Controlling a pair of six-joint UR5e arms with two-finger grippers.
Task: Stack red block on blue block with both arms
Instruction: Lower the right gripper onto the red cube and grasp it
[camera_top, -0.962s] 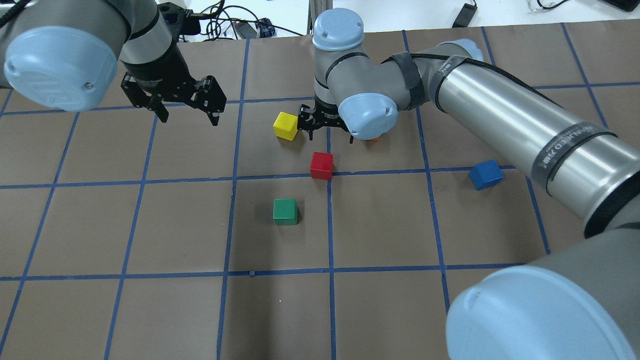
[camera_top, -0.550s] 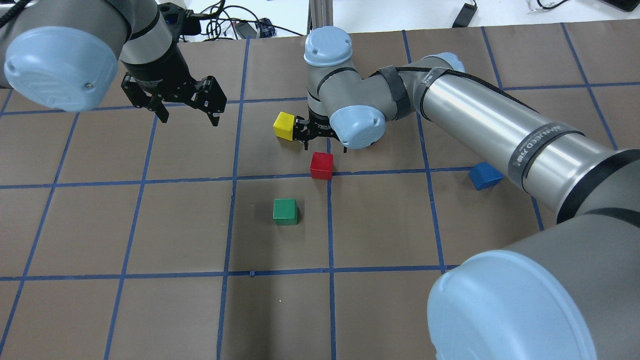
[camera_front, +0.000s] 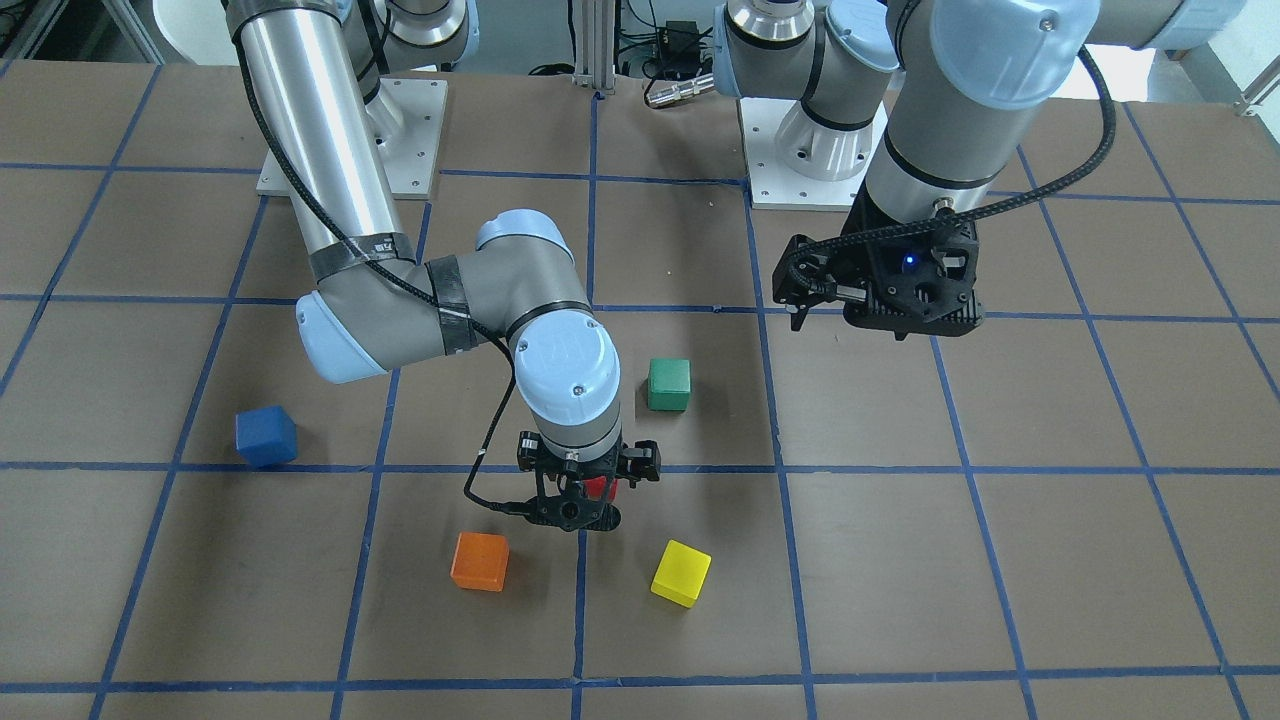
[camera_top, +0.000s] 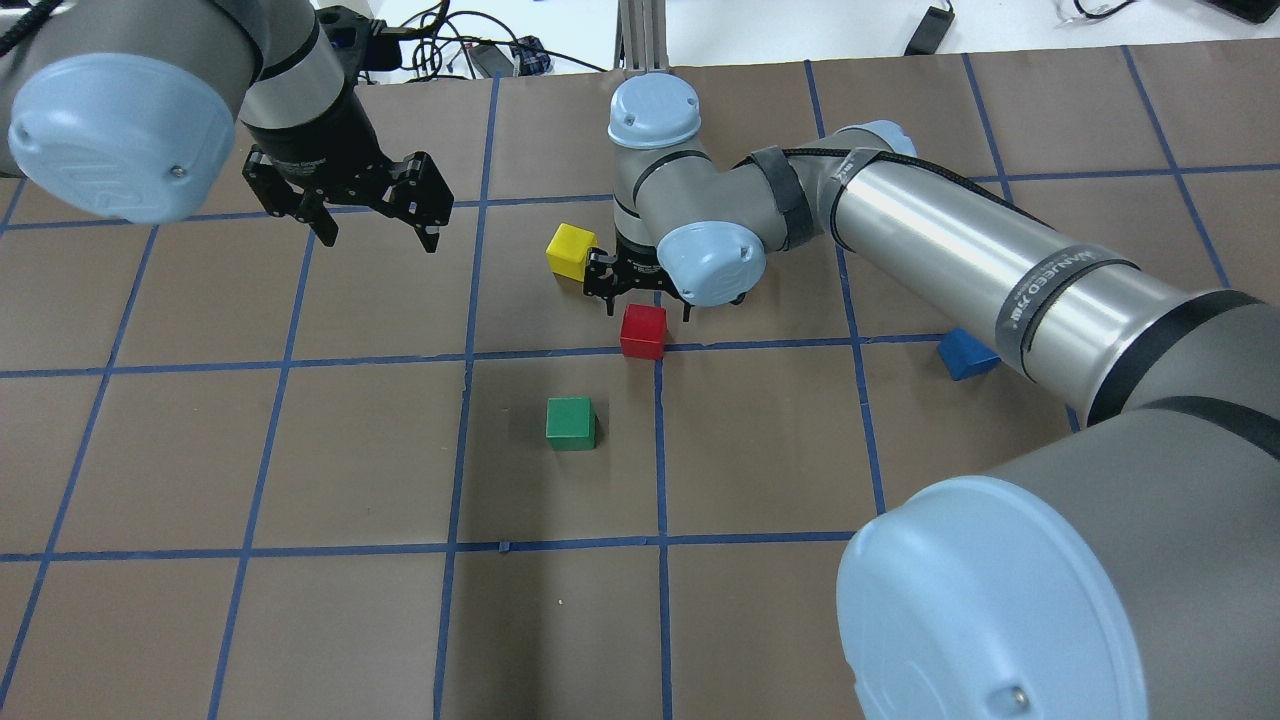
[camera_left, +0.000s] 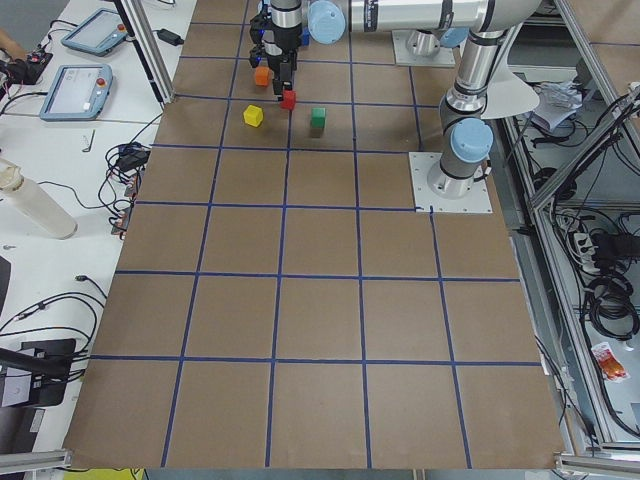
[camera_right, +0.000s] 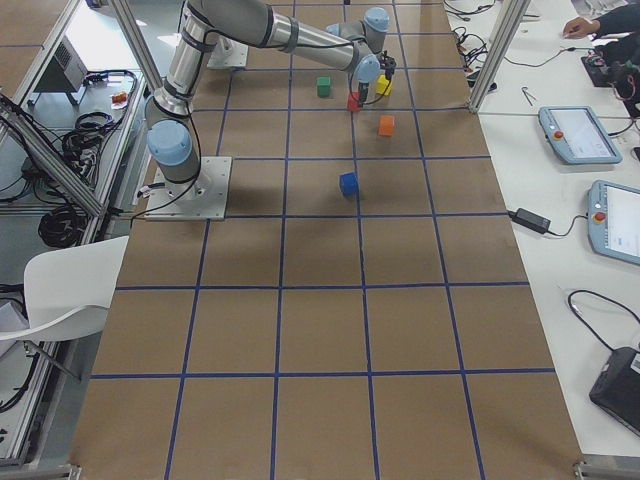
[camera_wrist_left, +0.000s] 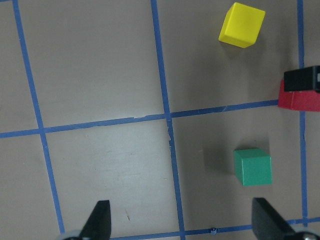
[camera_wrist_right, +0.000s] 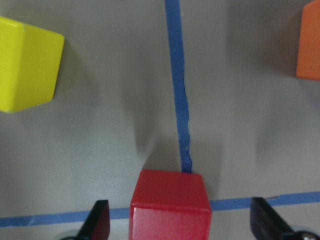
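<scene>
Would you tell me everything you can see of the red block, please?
The red block is a small matte cube, sitting flat on the brown table over a crossing of blue tape lines. The open right hand is over it, one finger to each side, neither touching. Nothing rests on it.

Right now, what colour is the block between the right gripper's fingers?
The block is red, clearest in the right wrist view.
</scene>
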